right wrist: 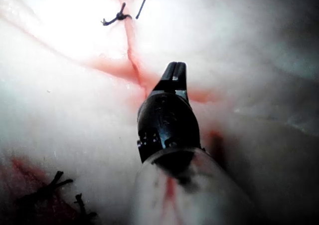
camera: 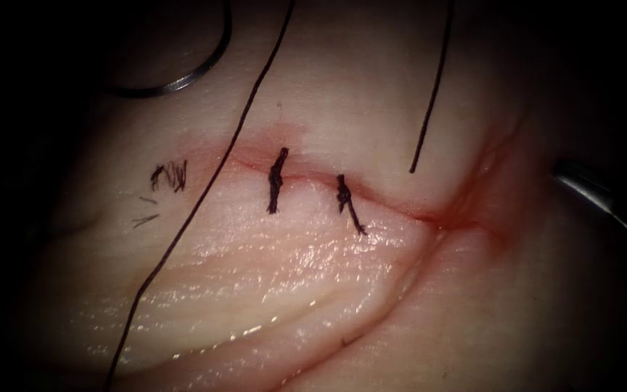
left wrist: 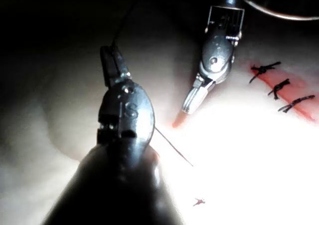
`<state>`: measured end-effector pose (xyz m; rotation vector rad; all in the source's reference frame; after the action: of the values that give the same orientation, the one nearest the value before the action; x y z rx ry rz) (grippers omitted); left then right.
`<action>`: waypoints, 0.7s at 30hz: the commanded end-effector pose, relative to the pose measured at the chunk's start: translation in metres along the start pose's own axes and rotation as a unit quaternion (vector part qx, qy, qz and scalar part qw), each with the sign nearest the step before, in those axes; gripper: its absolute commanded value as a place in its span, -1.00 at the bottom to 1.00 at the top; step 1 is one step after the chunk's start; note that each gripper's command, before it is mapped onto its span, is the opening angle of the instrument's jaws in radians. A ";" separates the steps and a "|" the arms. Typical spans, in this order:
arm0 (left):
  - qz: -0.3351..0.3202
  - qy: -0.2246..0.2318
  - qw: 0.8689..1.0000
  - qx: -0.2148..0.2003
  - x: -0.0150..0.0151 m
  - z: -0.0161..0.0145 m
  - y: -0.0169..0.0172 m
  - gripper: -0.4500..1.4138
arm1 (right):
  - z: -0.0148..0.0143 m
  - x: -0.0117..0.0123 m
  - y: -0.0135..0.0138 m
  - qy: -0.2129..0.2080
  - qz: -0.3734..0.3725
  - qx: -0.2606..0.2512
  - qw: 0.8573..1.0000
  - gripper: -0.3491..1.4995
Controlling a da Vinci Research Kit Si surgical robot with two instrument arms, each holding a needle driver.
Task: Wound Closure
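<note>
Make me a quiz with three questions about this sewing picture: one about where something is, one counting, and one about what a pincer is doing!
1. Where is the needle?
A. In the right pincer
B. Lying on the tissue, up and left of the stitches
C. Poked through the cut

2. How many stitches cross the cut in the endoscope view?
A. Two
B. Five
C. None

3. What is the right pincer doing?
A. Wide open
B. Shut on the needle
C. Shut, holding nothing

Answers:
1 B: the needle rests on the tissue, not in it, and neither pincer holds it.
2 A: two dark stitches cross the cut.
3 C: the right pincer has its jaws together with nothing between them; the left pincer seems shut on the thread.
</note>
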<state>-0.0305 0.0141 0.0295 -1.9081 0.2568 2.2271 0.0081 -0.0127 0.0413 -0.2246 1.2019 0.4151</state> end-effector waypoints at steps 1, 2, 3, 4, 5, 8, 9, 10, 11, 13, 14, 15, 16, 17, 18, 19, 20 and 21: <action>0.003 -0.001 1.000 0.002 -0.0004 0.0008 -0.0001 -1.00 | 0.0009 0.0000 0.0001 0.002 0.001 0.002 1.000 -1.00; 0.008 -0.004 1.000 0.004 -0.0004 0.0008 0.0003 -1.00 | 0.0010 0.0001 0.0001 0.004 -0.002 0.003 1.000 -1.00; 0.006 -0.007 1.000 0.005 -0.0004 0.0007 0.0006 -1.00 | 0.0010 0.0001 0.0000 0.004 0.001 0.004 1.000 -1.00; 0.008 -0.008 1.000 0.006 -0.0004 0.0005 0.0009 -1.00 | 0.0010 0.0000 -0.0001 0.006 0.000 0.005 1.000 -1.00; 0.010 -0.010 1.000 0.006 -0.0003 0.0003 0.0014 -1.00 | 0.0010 0.0000 -0.0002 0.006 -0.001 0.006 1.000 -1.00; 0.013 -0.012 1.000 0.007 0.0000 -0.0001 0.0022 -1.00 | 0.0013 -0.0001 -0.0006 0.010 0.000 0.016 1.000 -1.00; 0.014 -0.014 1.000 0.006 0.0001 -0.0002 0.0024 -1.00 | 0.0015 0.0000 -0.0007 0.010 -0.001 0.019 1.000 -1.00; 0.015 -0.014 1.000 0.007 0.0001 -0.0001 0.0026 -1.00 | 0.0016 0.0000 -0.0009 0.010 -0.002 0.021 1.000 -1.00; 0.015 -0.015 1.000 0.007 0.0001 0.0000 0.0027 -1.00 | 0.0018 0.0000 -0.0011 0.010 0.000 0.025 1.000 -1.00; 0.015 -0.018 1.000 0.011 -0.0002 0.0005 0.0026 -1.00 | 0.0020 0.0000 -0.0016 0.006 -0.003 0.034 0.999 -1.00; 0.015 -0.022 1.000 0.014 -0.0004 0.0007 0.0025 -1.00 | 0.0021 0.0001 -0.0017 0.004 -0.004 0.036 0.999 -1.00; 0.015 -0.029 0.999 0.019 -0.0007 0.0012 0.0022 -1.00 | 0.0021 0.0001 -0.0019 0.002 -0.004 0.038 0.999 -1.00; 0.014 -0.035 0.999 0.025 -0.0010 0.0016 0.0019 -1.00 | 0.0020 0.0002 -0.0019 0.001 -0.004 0.039 0.999 -1.00; 0.020 -0.042 0.999 0.028 -0.0013 0.0021 0.0016 -1.00 | 0.0020 0.0002 -0.0020 0.000 -0.005 0.042 0.999 -1.00; 0.029 -0.051 0.998 0.032 -0.0018 0.0028 0.0012 -1.00 | 0.0019 0.0004 -0.0023 -0.004 -0.007 0.048 0.999 -1.00; 0.031 -0.058 0.997 0.036 -0.0022 0.0033 0.0008 -1.00 | 0.0018 0.0005 -0.0025 -0.007 -0.008 0.053 0.999 -1.00; 0.040 -0.067 0.996 0.040 -0.0026 0.0039 0.0005 -1.00 | 0.0018 0.0006 -0.0027 -0.009 -0.009 0.056 0.998 -1.00; 0.049 -0.078 0.995 0.045 -0.0033 0.0049 0.0000 -1.00 | 0.0017 0.0008 -0.0029 -0.011 -0.009 0.059 0.998 -1.00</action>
<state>-0.0346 0.0153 0.0338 -1.6772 0.4459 2.3862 0.0102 -0.0146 0.0407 -0.1261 1.1952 0.3278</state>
